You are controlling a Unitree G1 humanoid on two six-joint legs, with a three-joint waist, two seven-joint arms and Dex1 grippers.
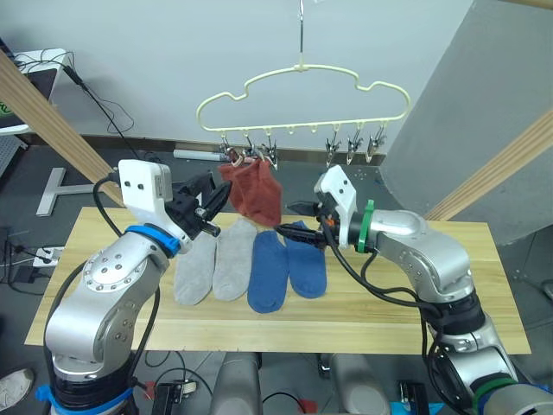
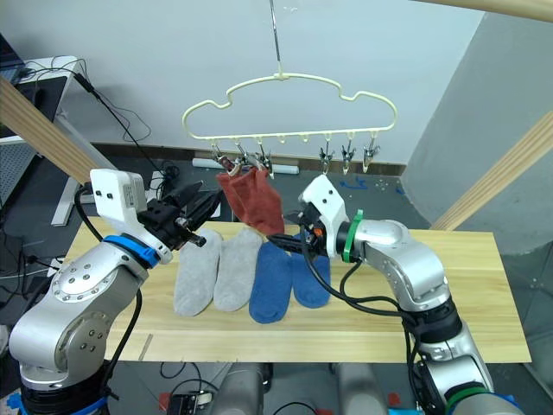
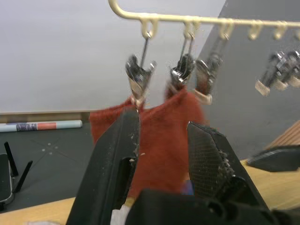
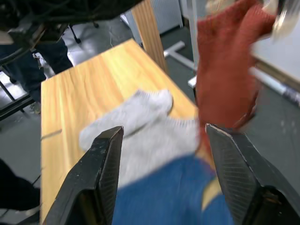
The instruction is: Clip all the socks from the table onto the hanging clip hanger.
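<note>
Two grippers: both raised above the table, each with jaws spread and nothing between them.
Left gripper [image 1: 210,210]: jaws apart and empty; its fingers [image 3: 112,154] frame the hung rust red socks just beyond the tips, apparently short of touching.
Right gripper [image 2: 298,242]: jaws wide apart, gripping nothing; it hovers over the blue pair, with the red fabric just off one fingertip.
Rust red socks [image 1: 256,192]: both hang from neighbouring clips directly ahead of the left jaws, between the two grippers.
Clips [image 3: 138,77]: small metal clips in a row; those above the left jaws bite the red cuffs, those further along the bar hang free.
Clip hanger [image 1: 302,104]: pale yellow cloud outline on a metal hook, above and beyond both pairs of jaws.
Blue socks [image 1: 285,264]: two, flat on the wood, below the right jaws.
Light grey socks [image 1: 214,264]: two, flat, beside the blue pair and below the left jaws.
Table [image 1: 467,285]: pale planks, reaching well past the row of socks on either side.
Step in hand: by my reading, the red pair is clipped and four socks remain.
Next move: probably one gripper lowers to pinch a sock at its cuff and lifts it to a free clip, while the other squeezes that clip open; the swinging hanger will need steadying.
</note>
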